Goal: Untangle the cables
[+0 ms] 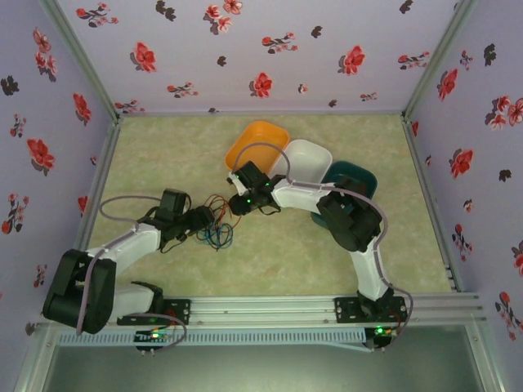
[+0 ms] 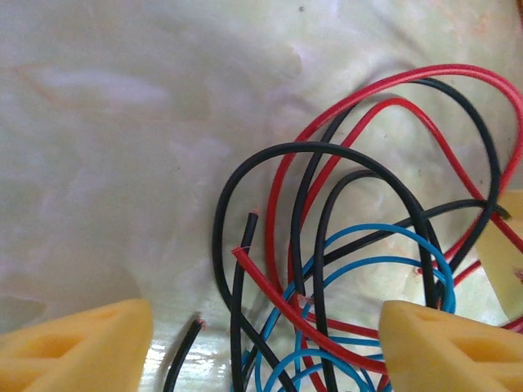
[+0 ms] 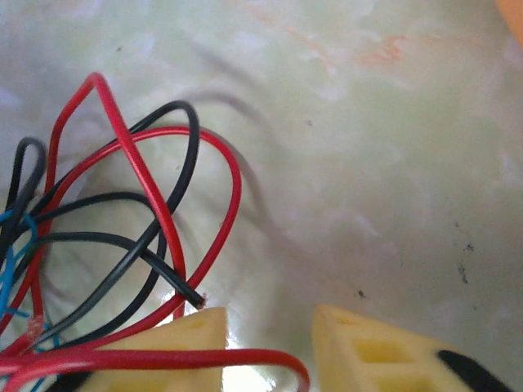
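The cables [image 1: 217,224] are a loose tangle of thin red, black and blue wires on the table between the two arms. My left gripper [image 1: 201,219] sits at the tangle's left side. In the left wrist view its yellow fingers [image 2: 75,346] stand wide apart, and the gripper [image 2: 265,351] is open with red, black and blue cables [image 2: 327,269] lying across the gap. My right gripper [image 1: 239,203] is at the tangle's upper right. In the right wrist view it [image 3: 270,351] is open. A red cable [image 3: 163,358] lies across its left finger and bends down into the gap. A black cable end [image 3: 194,298] lies just above that finger.
Three bowls stand in a row behind the right arm: orange [image 1: 257,139], white [image 1: 309,158] and teal [image 1: 356,178]. Flowered walls close off the table on three sides. Thick grey arm cords [image 1: 122,200] arch over both arms.
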Robot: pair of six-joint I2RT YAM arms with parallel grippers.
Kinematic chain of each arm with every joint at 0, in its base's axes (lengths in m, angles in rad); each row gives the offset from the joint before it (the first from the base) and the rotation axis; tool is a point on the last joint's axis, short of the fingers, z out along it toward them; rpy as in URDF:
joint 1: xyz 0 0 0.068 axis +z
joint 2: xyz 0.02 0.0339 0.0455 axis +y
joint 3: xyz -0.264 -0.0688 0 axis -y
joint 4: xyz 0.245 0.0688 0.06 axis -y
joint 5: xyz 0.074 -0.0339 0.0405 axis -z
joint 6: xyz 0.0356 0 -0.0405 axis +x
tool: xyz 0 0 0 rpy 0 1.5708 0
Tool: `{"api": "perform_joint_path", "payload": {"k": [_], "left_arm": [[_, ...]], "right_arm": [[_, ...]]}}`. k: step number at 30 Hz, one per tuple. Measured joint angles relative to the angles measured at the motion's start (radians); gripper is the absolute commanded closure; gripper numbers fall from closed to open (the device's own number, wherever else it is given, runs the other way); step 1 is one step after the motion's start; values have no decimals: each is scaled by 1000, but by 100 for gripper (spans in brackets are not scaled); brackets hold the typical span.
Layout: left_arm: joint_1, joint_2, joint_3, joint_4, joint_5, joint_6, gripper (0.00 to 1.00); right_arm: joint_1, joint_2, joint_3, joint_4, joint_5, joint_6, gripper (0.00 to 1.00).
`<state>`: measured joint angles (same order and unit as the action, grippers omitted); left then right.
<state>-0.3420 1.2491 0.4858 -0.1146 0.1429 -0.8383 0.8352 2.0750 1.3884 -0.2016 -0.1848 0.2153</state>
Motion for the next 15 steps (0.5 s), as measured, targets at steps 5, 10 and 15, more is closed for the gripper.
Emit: {"api": "perform_joint_path", "payload": {"k": [5,10,15], "left_arm": [[0,0,0,17,0,-3,48],[0,6,0,37,0,-9,60],[0,2,-11,56,-2,-24,73]], "right_arm": [[-3,-1,-30,37,-2,22,100],[-8,-44,-85,57,10,32,100],[-18,-136,-139,71,24,58,100]]}}
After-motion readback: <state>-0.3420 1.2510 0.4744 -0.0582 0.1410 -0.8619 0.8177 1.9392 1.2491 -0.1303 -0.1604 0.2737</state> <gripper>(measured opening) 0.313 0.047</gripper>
